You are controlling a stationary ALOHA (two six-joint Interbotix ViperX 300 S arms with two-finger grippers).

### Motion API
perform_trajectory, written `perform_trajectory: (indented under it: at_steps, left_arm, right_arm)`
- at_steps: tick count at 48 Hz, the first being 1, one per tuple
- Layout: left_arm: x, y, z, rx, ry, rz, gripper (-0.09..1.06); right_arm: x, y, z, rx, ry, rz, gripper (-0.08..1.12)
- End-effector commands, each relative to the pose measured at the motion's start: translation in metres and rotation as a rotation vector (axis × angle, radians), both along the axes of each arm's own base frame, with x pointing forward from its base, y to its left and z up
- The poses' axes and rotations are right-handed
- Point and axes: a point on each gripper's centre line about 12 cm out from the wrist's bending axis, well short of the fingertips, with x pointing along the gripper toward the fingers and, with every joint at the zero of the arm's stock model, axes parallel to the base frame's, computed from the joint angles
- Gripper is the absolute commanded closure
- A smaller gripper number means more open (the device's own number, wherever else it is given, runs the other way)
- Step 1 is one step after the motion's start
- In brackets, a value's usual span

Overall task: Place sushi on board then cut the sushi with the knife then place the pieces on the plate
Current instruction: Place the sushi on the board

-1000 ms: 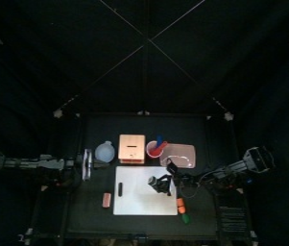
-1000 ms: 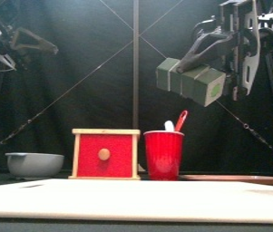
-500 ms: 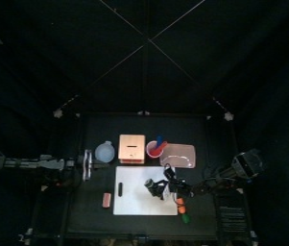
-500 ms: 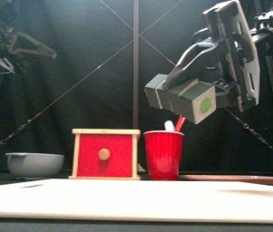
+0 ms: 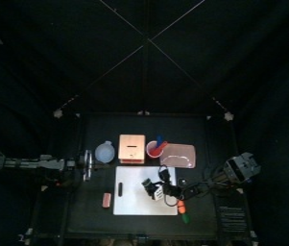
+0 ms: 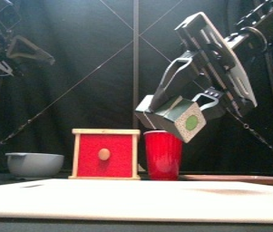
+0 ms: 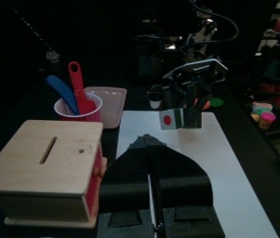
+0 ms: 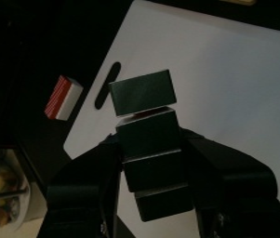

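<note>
Currently held: one toy sushi roll (image 6: pixel 172 116), a row of dark green blocks, its near end a pale face with a green centre. It hangs tilted in the air over the right half of the white cutting board (image 6: pixel 136 201), well clear of the surface.

Right gripper (image 8: pixel 151 144): mine, closed on the roll, with a jaw on either side and one block sticking out past the fingertips.

Left gripper (image 7: pixel 149 141): jaws together with nothing between them, at rest at the left side of the desk (image 5: pixel 93 219).

Far of the board, left to right:
- a blue-grey bowl (image 6: pixel 35 163)
- a pale wooden box (image 6: pixel 104 154) with a red drawer front
- a red cup (image 6: pixel 163 154) holding a blue knife (image 7: pixel 58 91) and a red knife (image 7: pixel 75 79)
- the flat pink plate (image 5: pixel 179 154)

Left of the board: one small red-and-white toy food (image 8: pixel 62 98), lying on the desk near the board's edge and not touching it.
</note>
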Motion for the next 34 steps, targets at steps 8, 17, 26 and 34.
perform_trajectory:
  at_steps: [8, 17, 26, 34]
  left_arm:
    - [0.001, 0.001, 0.000, 0.001, 0.002, 0.003, 0.99]
    - [0.001, 0.001, 0.000, 0.003, 0.005, 0.002, 0.99]
    - [0.000, 0.001, -0.003, 0.004, 0.028, 0.003, 0.99]
    - [0.000, 0.001, -0.006, -0.002, 0.049, 0.007, 0.99]
  right_arm:
    - [0.011, 0.009, 0.014, 0.054, -0.006, -0.113, 0.46]
    - [0.014, 0.013, 0.005, 0.118, 0.046, -0.220, 0.46]
    - [0.019, 0.014, -0.002, 0.133, 0.086, -0.266, 0.46]
    - [0.025, 0.014, -0.003, 0.144, 0.090, -0.305, 0.46]
